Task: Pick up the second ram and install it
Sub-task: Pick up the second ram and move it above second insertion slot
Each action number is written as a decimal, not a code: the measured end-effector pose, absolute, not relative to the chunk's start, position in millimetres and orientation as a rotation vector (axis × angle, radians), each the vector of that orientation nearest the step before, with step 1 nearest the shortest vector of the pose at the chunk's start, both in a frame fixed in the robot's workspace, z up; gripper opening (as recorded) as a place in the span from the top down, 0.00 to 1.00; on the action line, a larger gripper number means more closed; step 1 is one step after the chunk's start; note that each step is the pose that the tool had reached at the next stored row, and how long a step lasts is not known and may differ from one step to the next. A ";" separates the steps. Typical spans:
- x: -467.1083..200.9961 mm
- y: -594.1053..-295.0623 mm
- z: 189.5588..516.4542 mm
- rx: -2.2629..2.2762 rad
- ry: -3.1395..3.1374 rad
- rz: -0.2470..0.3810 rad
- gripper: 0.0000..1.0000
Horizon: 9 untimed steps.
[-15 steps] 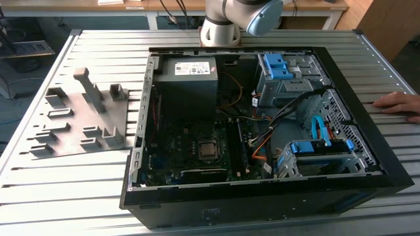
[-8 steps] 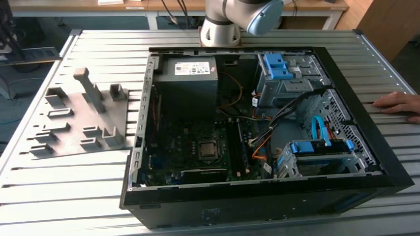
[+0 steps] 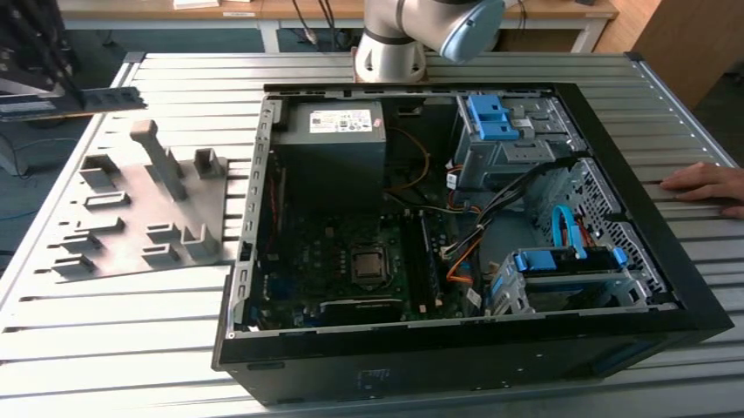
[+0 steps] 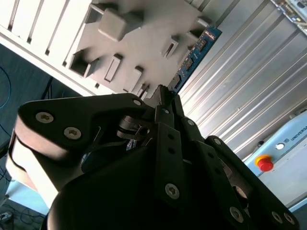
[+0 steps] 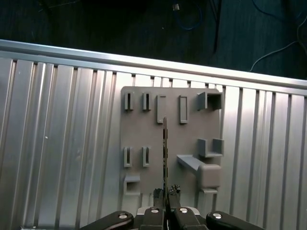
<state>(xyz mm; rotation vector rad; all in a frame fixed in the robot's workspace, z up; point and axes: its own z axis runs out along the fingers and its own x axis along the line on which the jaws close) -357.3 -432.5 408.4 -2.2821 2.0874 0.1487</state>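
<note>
I see the gripper clamped shut near the middle of the ram, holding the stick in the air above the tray and clear of it. In the first wrist view the ram shows edge-on out of the fingertips over the tray's middle, and in the second wrist view its blue face reaches past the tray's edge. To the exterior view's right of the tray lies the open case, with a person's hand on the table beyond it.
</note>
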 end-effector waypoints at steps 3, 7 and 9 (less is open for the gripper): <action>-343.5 -433.3 407.6 -2.282 2.087 0.149 0.86; -325.4 -434.4 406.6 -2.282 2.087 0.149 0.86; -316.4 -434.9 406.2 -2.282 2.087 0.149 0.86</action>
